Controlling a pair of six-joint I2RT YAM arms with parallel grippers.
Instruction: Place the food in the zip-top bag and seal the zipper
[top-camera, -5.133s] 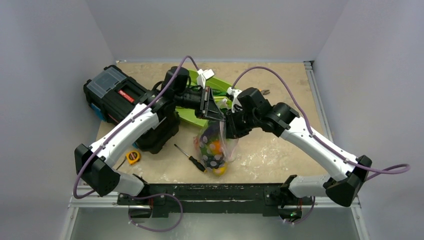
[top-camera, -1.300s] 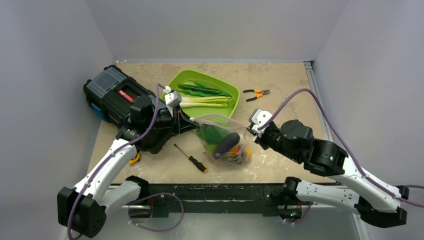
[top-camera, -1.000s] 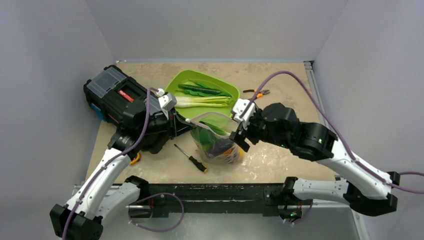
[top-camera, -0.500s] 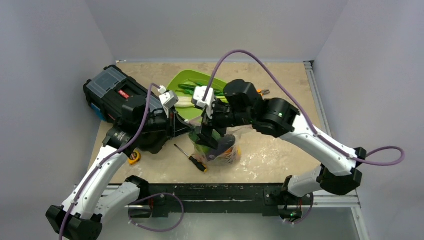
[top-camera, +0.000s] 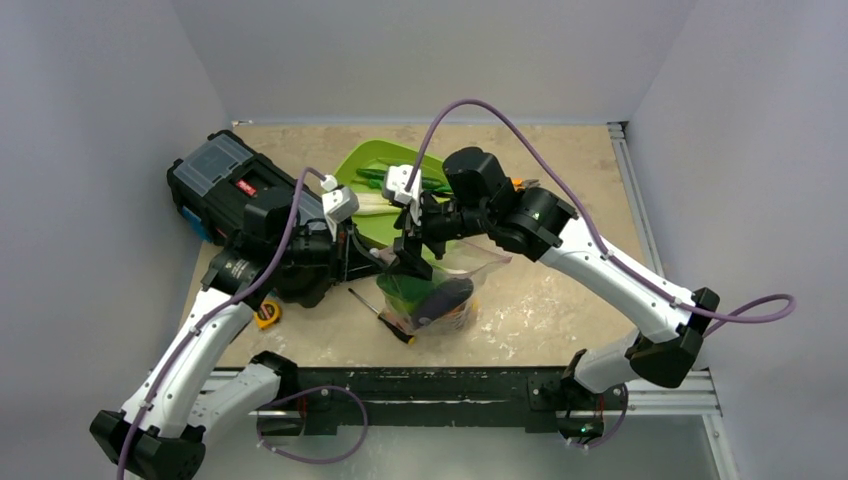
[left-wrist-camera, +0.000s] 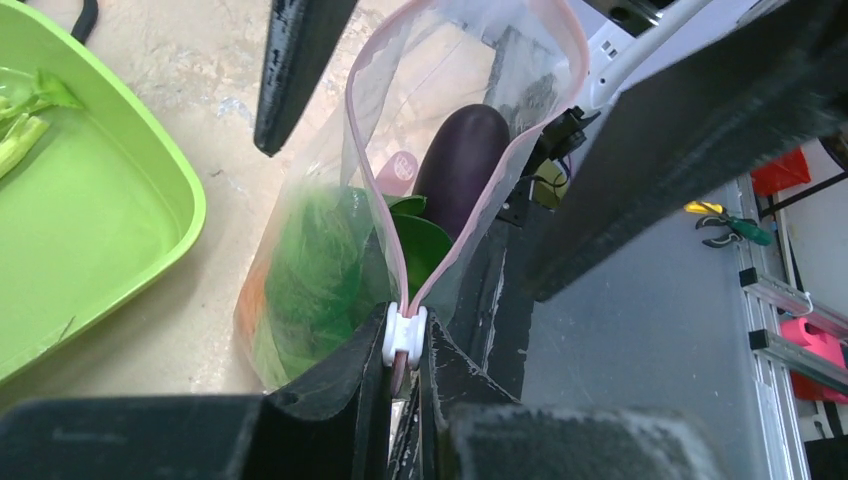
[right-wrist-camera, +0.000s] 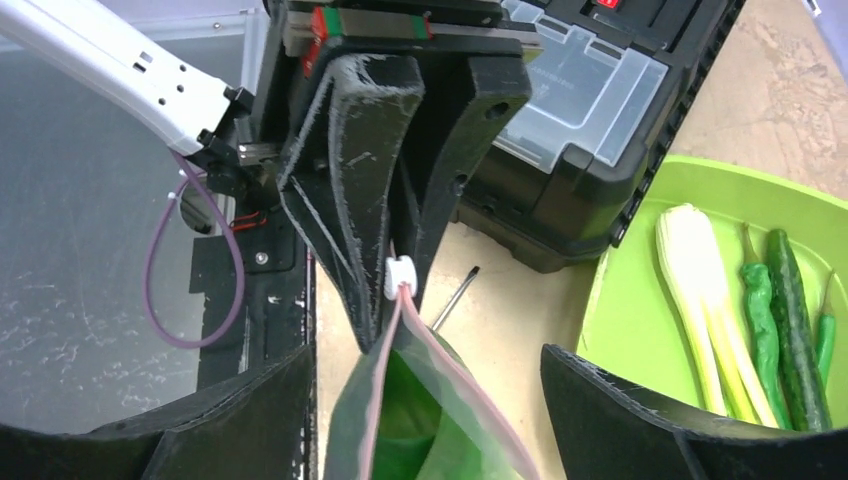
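Beige tabletop (top-camera: 560, 300), from above: zip-top bag (top-camera: 440, 300) stands near centre by the green tray (top-camera: 358, 163); left wrist: left gripper (left-wrist-camera: 405, 352) clamps the zipper (left-wrist-camera: 440, 265) end (white slider (left-wrist-camera: 405, 333)); right wrist: right gripper (right-wrist-camera: 430, 420) spread wide astride the bag's mouth.

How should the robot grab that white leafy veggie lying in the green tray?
Probably from straight above, pinching the bok choy across its thick white end. It lies flat in the tray, so only its two long sides are free. The green pods lie close beside it, so one finger must slip between them.
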